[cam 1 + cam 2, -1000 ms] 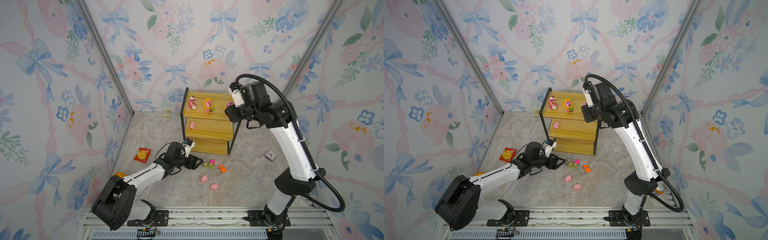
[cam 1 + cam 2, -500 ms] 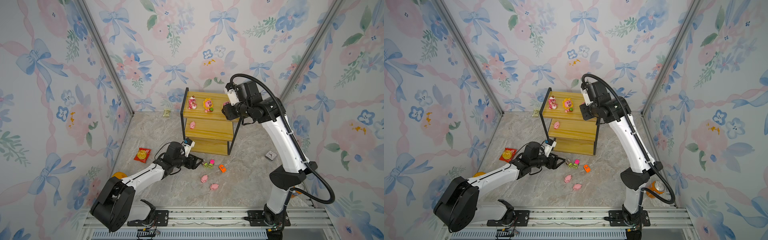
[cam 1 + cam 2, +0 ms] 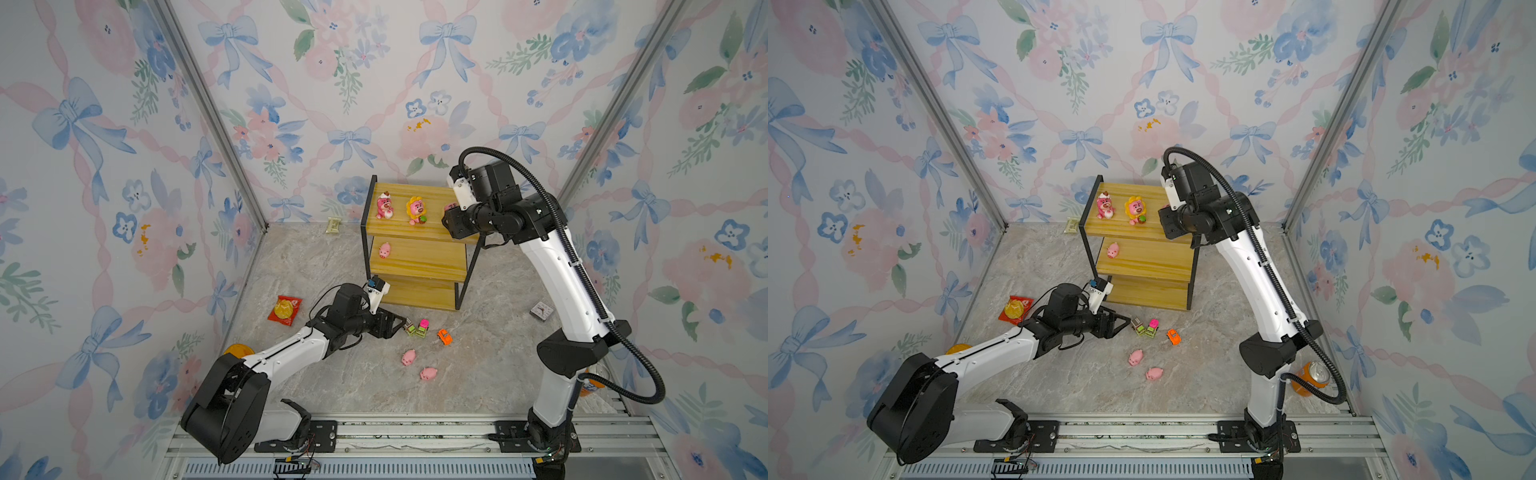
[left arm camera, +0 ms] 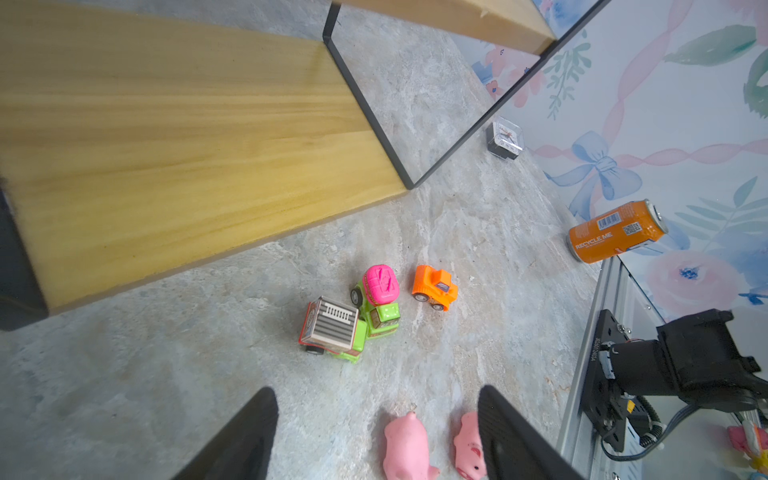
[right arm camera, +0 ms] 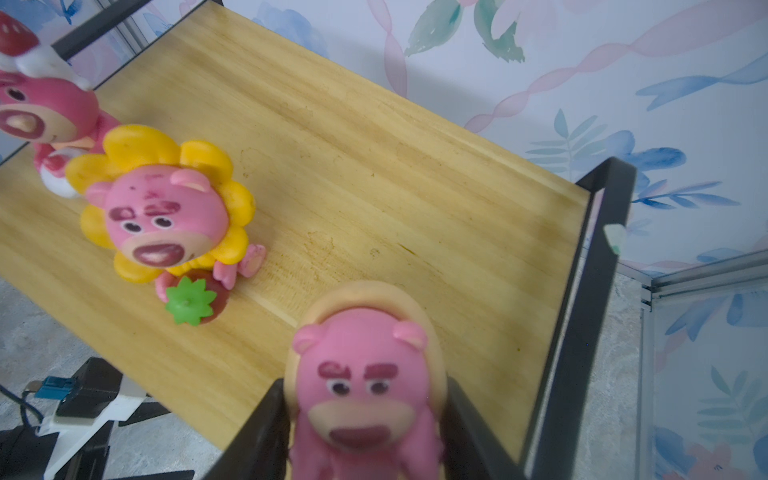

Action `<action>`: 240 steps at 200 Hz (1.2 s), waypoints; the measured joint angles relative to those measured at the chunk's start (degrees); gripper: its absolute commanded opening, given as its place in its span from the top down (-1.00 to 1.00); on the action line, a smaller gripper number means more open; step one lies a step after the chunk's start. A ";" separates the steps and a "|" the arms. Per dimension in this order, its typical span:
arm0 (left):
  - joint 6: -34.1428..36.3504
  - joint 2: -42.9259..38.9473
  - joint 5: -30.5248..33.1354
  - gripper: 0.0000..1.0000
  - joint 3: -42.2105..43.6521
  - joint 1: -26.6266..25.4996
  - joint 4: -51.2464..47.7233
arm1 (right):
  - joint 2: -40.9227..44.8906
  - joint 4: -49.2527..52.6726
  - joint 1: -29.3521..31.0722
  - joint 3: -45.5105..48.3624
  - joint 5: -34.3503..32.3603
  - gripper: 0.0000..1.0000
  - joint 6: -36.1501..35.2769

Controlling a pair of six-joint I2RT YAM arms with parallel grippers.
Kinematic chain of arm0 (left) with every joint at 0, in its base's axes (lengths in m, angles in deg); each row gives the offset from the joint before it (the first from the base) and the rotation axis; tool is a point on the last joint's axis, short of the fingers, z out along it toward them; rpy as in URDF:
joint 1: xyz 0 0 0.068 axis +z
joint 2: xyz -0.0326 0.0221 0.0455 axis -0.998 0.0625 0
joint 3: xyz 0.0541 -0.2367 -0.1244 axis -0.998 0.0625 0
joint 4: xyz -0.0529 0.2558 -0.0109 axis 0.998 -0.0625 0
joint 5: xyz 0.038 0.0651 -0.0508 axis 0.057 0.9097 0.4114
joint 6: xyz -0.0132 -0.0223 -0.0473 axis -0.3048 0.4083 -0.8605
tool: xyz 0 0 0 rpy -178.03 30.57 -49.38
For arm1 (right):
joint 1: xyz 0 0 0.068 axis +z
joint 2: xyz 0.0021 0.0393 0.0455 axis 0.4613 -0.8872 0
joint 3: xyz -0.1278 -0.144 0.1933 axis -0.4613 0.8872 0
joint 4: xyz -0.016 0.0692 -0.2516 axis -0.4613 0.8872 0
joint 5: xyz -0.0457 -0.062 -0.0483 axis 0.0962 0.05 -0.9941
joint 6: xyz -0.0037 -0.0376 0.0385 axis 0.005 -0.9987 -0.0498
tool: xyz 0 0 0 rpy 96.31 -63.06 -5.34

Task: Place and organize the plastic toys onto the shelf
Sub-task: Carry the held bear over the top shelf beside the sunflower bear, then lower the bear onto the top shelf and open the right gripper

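I hold third bear (image 5: 361, 374) upright in right jaws, at shelf (image 5: 374, 166) top board's end beyond sunflower bear (image 5: 162, 216); bare wood straight below, contact unclear. Left jaws wide, grey-green car (image 4: 330, 326) just ahead on tabletop (image 4: 478, 232).

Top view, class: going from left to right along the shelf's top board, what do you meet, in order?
Strawberry-hat bear → sunflower bear → third pink bear, gripped in the right claw.

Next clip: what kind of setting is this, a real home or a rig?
Probably a staged robot test booth, not a home: floral wallpaper panels in aluminium corner posts, robot arms bolted to a metal rail, toys scattered by a small shelf.
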 measured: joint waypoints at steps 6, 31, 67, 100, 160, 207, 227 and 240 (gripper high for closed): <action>0.00 0.00 0.00 -0.54 0.00 0.00 0.00 | 0.00 0.00 0.00 0.00 0.00 0.24 -0.02; 0.00 0.00 0.00 -0.54 0.00 0.00 0.00 | 0.00 -0.09 0.00 0.00 -0.02 0.23 -0.22; 0.00 0.00 0.00 -0.54 0.00 0.00 0.00 | 0.00 -0.15 -0.04 0.00 -0.02 0.17 -0.28; 0.00 0.00 0.00 -0.54 0.00 0.00 0.02 | 0.00 -0.15 -0.33 0.00 -0.02 0.13 -0.44; 0.00 0.00 -0.02 -0.54 0.00 0.00 0.00 | -0.11 -0.17 -0.37 0.00 -0.02 0.09 -0.44; 0.02 0.02 0.00 -0.54 0.00 0.00 0.02 | -0.66 -0.31 -0.37 0.00 -0.04 0.03 -0.46; 0.00 0.02 -0.02 -0.54 0.00 0.00 0.00 | -0.66 -0.39 -0.37 0.02 -0.04 0.01 -0.66; 0.00 0.02 -0.02 -0.54 0.00 0.00 0.00 | -0.66 -0.44 -0.39 0.07 -0.07 -0.02 -0.70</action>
